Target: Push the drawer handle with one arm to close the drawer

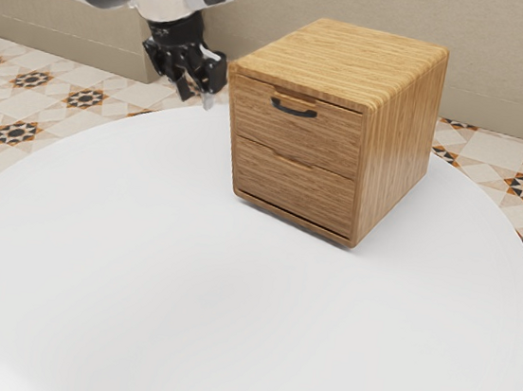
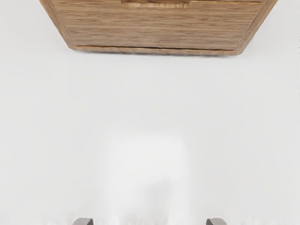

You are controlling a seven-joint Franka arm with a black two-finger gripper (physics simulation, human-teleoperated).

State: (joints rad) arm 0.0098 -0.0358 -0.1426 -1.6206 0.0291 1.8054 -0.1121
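While the fingers (image 1: pixel 219 76) hang spread near the wooden cabinet (image 1: pixel 399 146), the dark handle (image 1: pixel 294 111) sits on its upper drawer (image 1: pixel 293 135), toward the exterior view's far edge of the bench (image 1: pixel 228 315).

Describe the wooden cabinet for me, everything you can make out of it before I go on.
The cabinet is a boxy, light-brown, wood-grained piece with rounded edges, standing upright on the white round table. It has two drawers: the upper one carries a dark, bar-like handle, while the lower one has none that I can see. Each front has a shallow notch at its top edge. Both fronts look about flush with the frame, so both drawers appear closed. My open gripper appears clear of it.
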